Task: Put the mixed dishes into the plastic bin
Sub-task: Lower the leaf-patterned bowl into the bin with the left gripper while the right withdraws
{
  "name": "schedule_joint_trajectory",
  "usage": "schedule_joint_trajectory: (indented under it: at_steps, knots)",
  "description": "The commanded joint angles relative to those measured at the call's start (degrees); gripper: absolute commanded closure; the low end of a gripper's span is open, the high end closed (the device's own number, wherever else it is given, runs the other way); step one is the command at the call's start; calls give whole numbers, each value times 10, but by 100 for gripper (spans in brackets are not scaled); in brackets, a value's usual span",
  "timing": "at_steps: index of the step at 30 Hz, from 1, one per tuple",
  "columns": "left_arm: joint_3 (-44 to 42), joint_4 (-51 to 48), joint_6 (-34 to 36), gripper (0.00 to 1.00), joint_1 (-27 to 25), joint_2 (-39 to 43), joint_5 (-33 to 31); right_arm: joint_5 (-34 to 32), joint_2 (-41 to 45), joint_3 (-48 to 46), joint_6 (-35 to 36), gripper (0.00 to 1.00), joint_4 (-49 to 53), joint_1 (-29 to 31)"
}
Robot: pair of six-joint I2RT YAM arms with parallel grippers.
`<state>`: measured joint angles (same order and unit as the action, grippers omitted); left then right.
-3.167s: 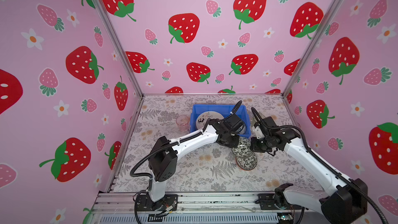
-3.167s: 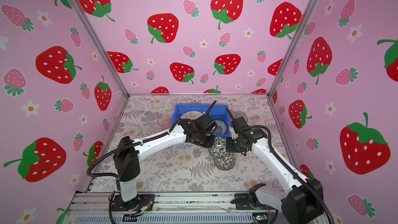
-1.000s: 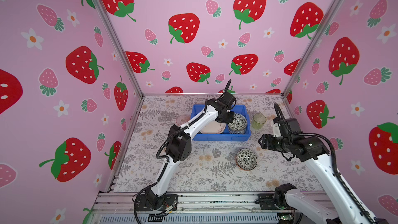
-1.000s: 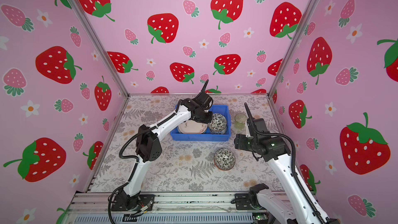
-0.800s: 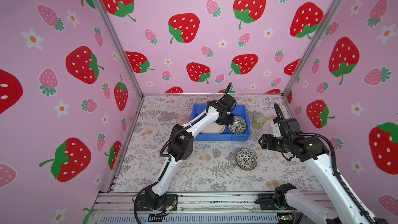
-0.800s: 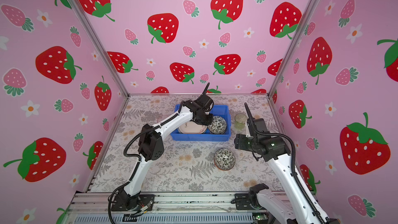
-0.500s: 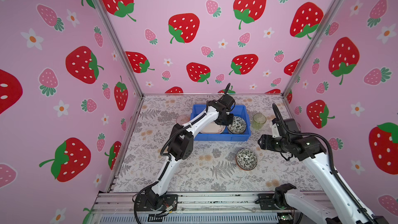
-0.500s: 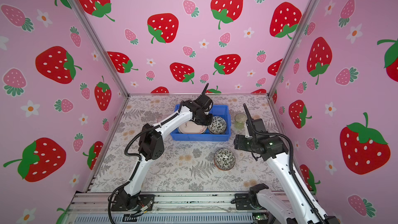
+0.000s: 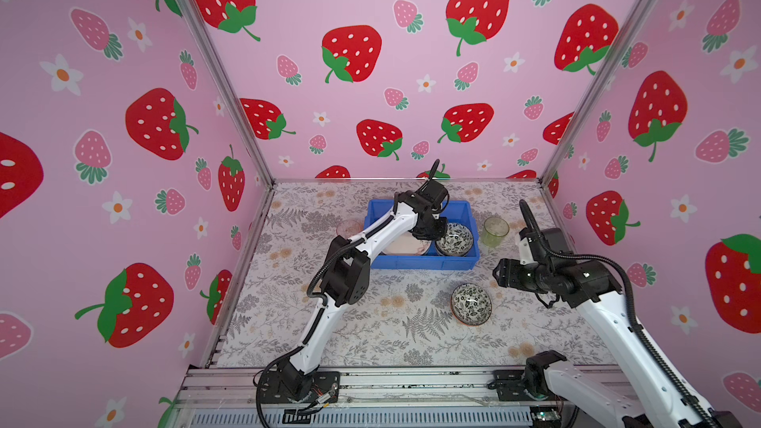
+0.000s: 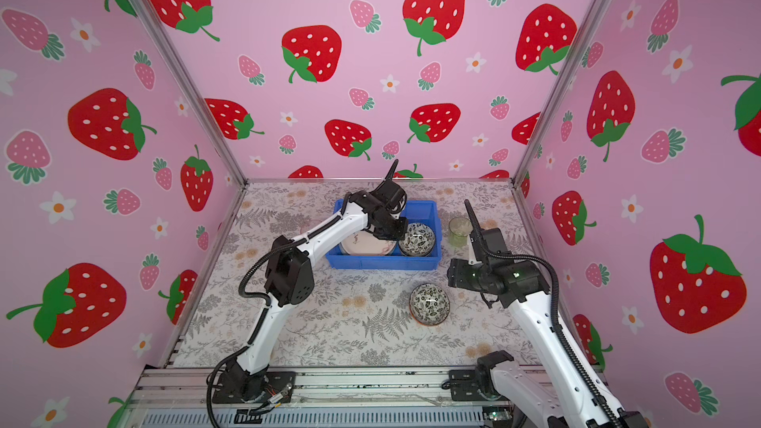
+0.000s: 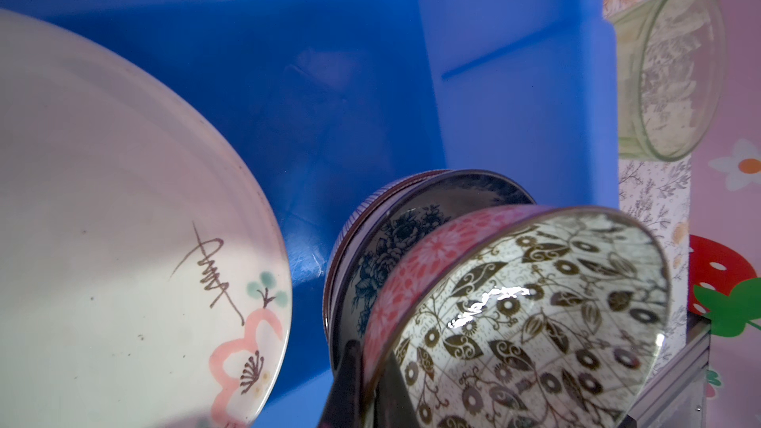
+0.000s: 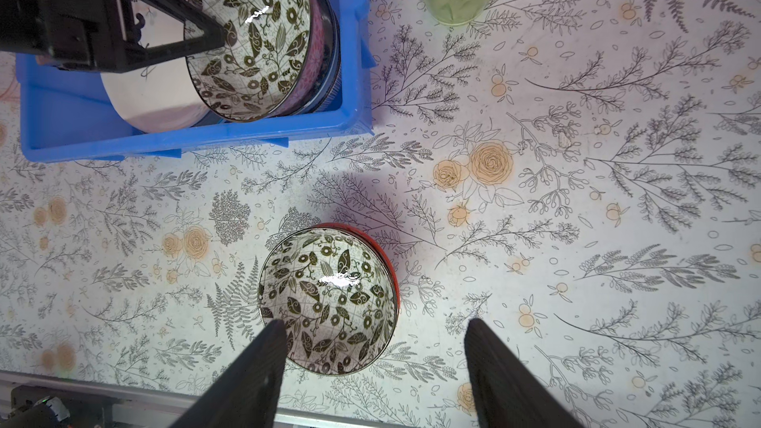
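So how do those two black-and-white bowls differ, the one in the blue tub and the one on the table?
The tub bowl is pink outside; the table bowl is orange-red. The tub bowl tilts over other bowls, its rim pinched by the left gripper; the table bowl sits alone, ungripped. Same leafy pattern inside.

Pink walls (image 9: 370, 2) closing in table on three sides: back and both flanks. Print of big red strawberries (image 9: 352, 53), small pink ones and white flowers (image 9: 61, 74) covering every wall. Silver metal posts (image 9: 218, 72) rising along two back corners. Table (image 9: 370, 343) wearing pale cover with grey ferns and orange roses. Metal rail (image 9: 412, 380) running along front edge of table. Light falling soft and even, only faint shadows lying on cover.
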<state>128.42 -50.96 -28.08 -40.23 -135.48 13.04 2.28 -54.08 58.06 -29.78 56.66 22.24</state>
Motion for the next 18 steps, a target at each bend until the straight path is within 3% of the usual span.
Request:
schedule_joint_trajectory:
  at_steps: [1,6,8,18]
  knots:
    - [29,4,-5,100,0,-12,22,4,-1,-8,4,29,0,-4]
    - [29,3,-5,95,0,-11,23,7,1,-11,5,28,-2,-4]
    - [29,3,-6,88,1,-10,23,7,1,-12,6,28,-2,-4]
    - [26,2,-7,80,0,0,28,11,0,-9,7,28,-3,-6]
